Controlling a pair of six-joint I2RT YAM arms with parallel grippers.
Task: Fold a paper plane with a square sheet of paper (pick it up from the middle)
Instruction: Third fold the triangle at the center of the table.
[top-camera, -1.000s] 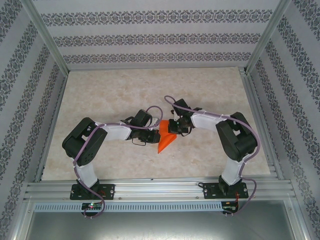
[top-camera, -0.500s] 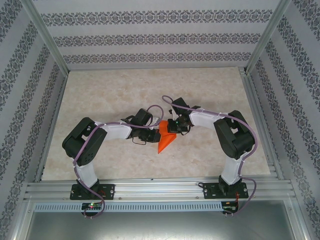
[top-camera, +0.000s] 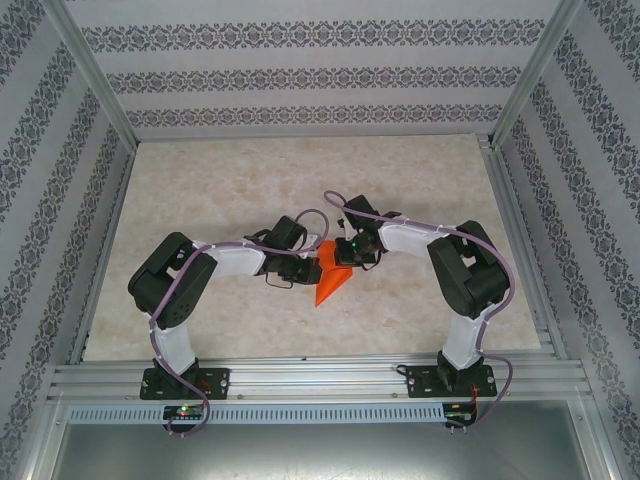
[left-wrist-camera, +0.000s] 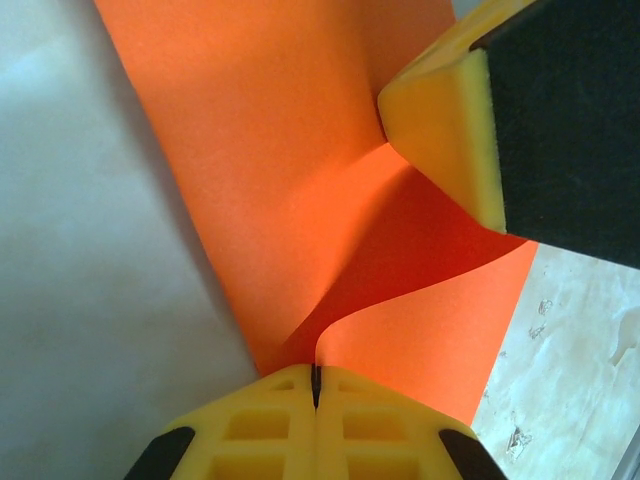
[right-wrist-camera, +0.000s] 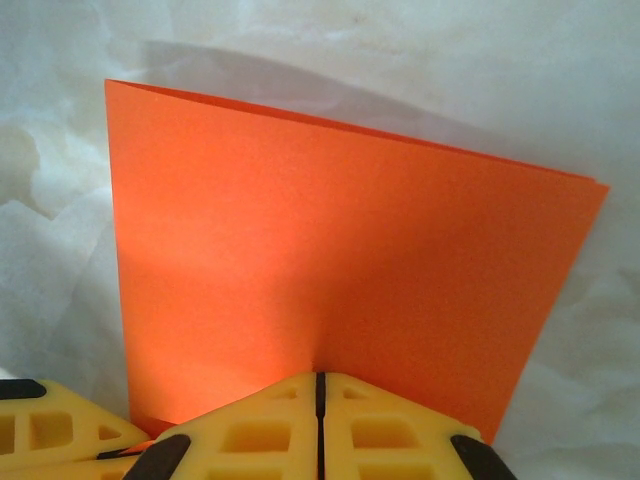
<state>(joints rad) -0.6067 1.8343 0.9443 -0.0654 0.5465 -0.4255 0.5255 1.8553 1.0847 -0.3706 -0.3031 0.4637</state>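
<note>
Barely anything has shifted in the last second: the right arm (top-camera: 420, 240) has crept a touch leftward. The left jaws are pinched shut on the left edge of the folded sheet (top-camera: 330, 282), which sits mid-worktop (top-camera: 200, 190) between the arms. Its long axis runs far to near, and the right jaws, equally close, are clamped shut on its far-right edge. The surface is pale and marbled, with patterned walls (top-camera: 60, 150) well apart on the left, right and far sides.

Bright even light; soft shadow behind paper (right-wrist-camera: 330, 290); wrist close-ups perhaps blurred.
</note>
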